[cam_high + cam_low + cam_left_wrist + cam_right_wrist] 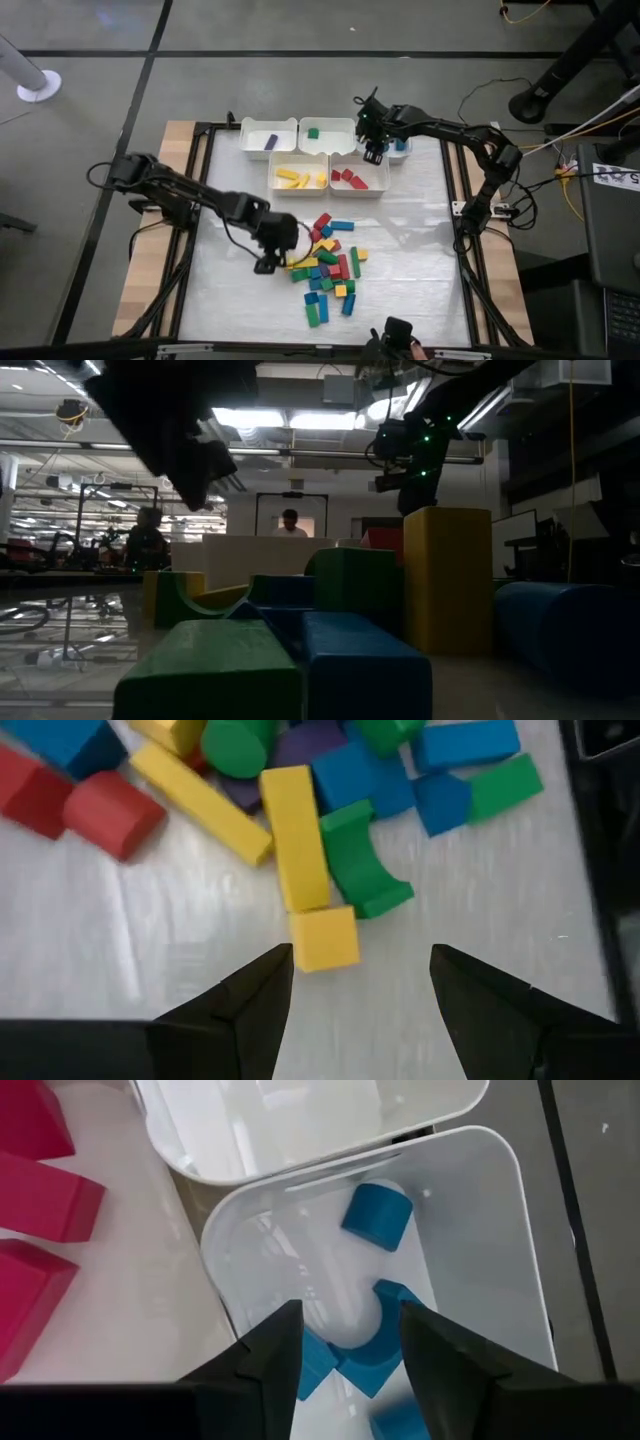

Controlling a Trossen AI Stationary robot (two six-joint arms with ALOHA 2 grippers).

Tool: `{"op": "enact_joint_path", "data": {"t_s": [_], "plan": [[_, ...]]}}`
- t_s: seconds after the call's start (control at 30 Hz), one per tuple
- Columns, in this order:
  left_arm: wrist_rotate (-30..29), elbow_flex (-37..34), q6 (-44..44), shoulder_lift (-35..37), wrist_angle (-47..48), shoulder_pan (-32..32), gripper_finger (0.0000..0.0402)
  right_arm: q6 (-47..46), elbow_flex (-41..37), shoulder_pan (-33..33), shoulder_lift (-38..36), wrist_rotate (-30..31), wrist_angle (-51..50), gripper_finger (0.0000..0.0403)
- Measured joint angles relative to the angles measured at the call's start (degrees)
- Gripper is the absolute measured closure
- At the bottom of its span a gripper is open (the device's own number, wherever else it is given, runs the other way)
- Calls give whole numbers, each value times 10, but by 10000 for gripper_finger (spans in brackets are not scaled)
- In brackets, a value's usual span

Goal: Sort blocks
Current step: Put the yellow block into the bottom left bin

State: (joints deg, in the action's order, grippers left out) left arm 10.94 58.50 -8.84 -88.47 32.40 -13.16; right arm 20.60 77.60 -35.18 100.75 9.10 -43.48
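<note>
1. Blocks [328, 268] lie mostly in a loose heap on the white table [420, 290] in front of the bins, and some already sit sorted in the white bins at the far side.
2. A small yellow cube [324, 939] sits at the left edge of the heap, touching the end of a long yellow bar [296, 837]. The left gripper [360, 982] hangs just short of it with its fingers spread wide and nothing between them.
3. Judgement: to take the cube cleanly, the left gripper should centre over it and come straight down. The fingers should straddle the cube's free sides, so they do not drag the yellow bar or the green arch [362, 868] beside it.
4. The right gripper [352, 1342] hovers over the blue bin [500, 1210] with its fingers apart and empty. Blue pieces lie below it, so a drop there looks complete.
5. Counted from above, there are 5 bins. The purple bin [266, 138] holds 1 piece, the green bin [326, 131] 1, the yellow bin [297, 174] 4 and the red bin [358, 176] about 3.
6. The right wrist view shows at least 3 blue pieces in the blue bin.
7. The heap holds roughly 27 pieces in red, yellow, green, blue and purple. An exact count cannot be made because they overlap.
</note>
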Motion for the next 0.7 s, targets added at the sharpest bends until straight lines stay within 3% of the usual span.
{"op": "enact_joint_path", "data": {"t_s": [0.2,0.7], "plan": [[-82,0,-20,-48,-34,-39,178,0,0,8,0,-6,-5,235],[-87,0,-24,-124,-46,-45,182,-17,0,43,0,-7,-44,235]]}}
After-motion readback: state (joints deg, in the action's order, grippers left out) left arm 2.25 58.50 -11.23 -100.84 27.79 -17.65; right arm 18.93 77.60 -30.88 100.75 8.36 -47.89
